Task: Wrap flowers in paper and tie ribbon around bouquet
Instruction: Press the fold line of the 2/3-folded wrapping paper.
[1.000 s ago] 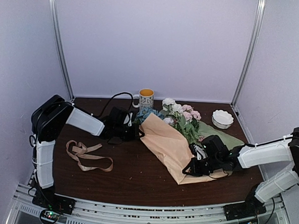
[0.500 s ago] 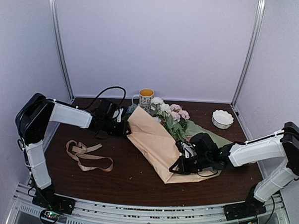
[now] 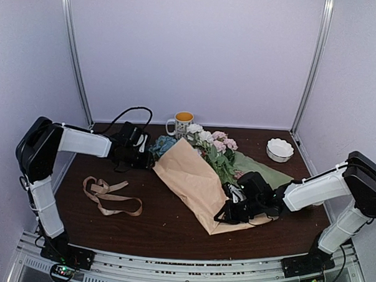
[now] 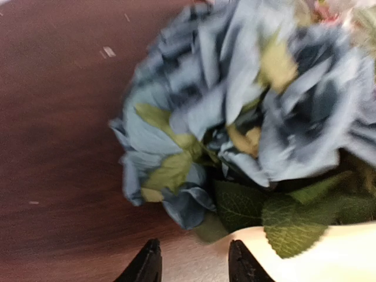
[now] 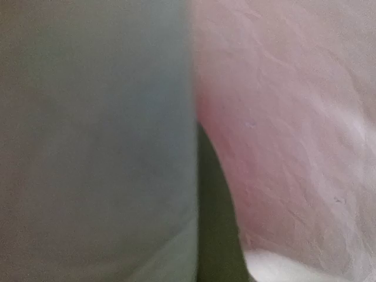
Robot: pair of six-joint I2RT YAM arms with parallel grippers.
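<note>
from above, my left gripper (image 3: 150,156) reaches in at the far left of the table (image 3: 165,234), its tips just beside the blue hydrangea (image 3: 165,143) at the left edge of the bouquet (image 3: 202,170). the bouquet lies across the middle of the table, with the flowers (image 3: 211,144) at the far end and the cone narrowing toward the near right. the peach-tan sheet (image 3: 189,181) of paper covers the stems on top, and the sage-green sheet (image 3: 265,168) shows from under it on the right. my right gripper (image 3: 227,213) lies on the narrow near end of the cone, closed and pinching the paper there. a tan ribbon (image 3: 109,197) lies loose on the near left, well apart from the bouquet. a mug (image 3: 183,123) stands at the far edge and a white bowl (image 3: 280,149) at the far right. in my left wrist view my fingertips (image 4: 147,265) stand apart with nothing between them, so this gripper (image 4: 195,265) is open. just beyond them are the hydrangea (image 4: 247,100), green leaves (image 4: 288,226) and the edge of the peach-tan sheet (image 4: 335,258). in my right wrist view everything is blurred and very close: sage-green sheet (image 5: 88,147) on the left, peach-tan sheet (image 5: 294,117) on the right, a dark gap between them.
</note>
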